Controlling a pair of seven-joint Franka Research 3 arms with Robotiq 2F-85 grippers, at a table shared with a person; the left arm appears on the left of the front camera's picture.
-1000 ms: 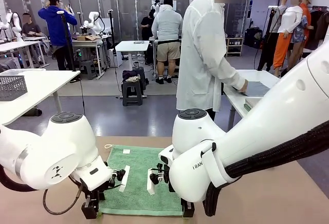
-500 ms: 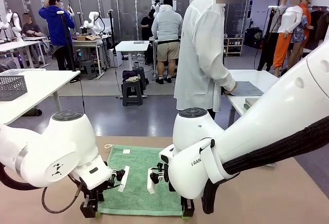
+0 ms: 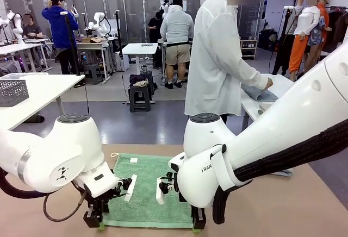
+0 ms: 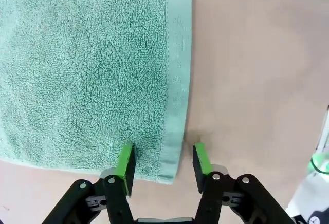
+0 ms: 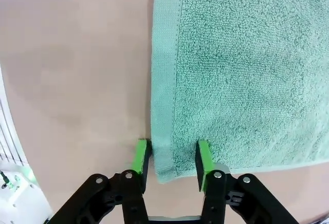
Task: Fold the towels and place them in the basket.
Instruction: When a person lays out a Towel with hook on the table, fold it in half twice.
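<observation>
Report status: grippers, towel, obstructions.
Left gripper open, fingers astride near-left corner of green towel. Right gripper open, astride near-right corner. Towel flat, unfolded. Nothing on towel; person busy at side table.

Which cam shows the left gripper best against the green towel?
Left wrist view: the left gripper stands open astride the green towel's hem, one pad on terry, one over bare table. Front view gives it low at the towel's near left corner, partly behind the arm. Right wrist view has the right gripper astride the other hem.
</observation>
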